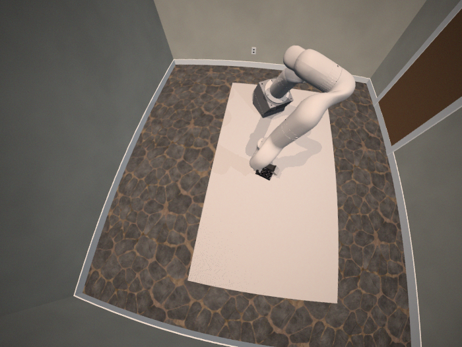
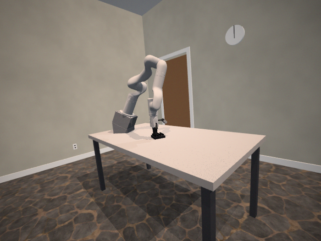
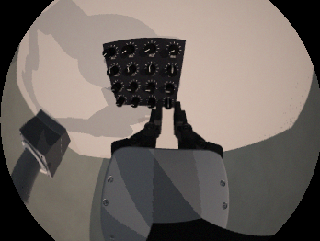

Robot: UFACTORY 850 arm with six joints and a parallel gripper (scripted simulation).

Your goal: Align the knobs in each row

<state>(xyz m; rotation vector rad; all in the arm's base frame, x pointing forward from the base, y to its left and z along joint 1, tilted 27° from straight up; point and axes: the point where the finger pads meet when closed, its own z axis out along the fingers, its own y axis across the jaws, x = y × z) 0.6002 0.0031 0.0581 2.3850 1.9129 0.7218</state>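
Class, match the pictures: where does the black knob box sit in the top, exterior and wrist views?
Top: knob box just right of centre, below the arm's end.
Exterior: centre, slightly low, under the fingers.
Wrist: upper middle, beyond the fingers.
Shared landmark: the pale tabletop.

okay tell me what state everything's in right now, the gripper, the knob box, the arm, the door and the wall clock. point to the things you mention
Gripper (image 3: 167, 109): fingers apart, at the near edge of the box in the wrist view; whether they touch a knob, cannot tell.
Knob box (image 1: 265, 173) (image 2: 158, 136) (image 3: 142, 78): on the table.
Arm (image 1: 309, 108) (image 2: 160, 69): bent, reaching down.
Door (image 1: 429, 78) (image 2: 177, 90): closed.
Wall clock (image 2: 230, 35): hung, hand near vertical.
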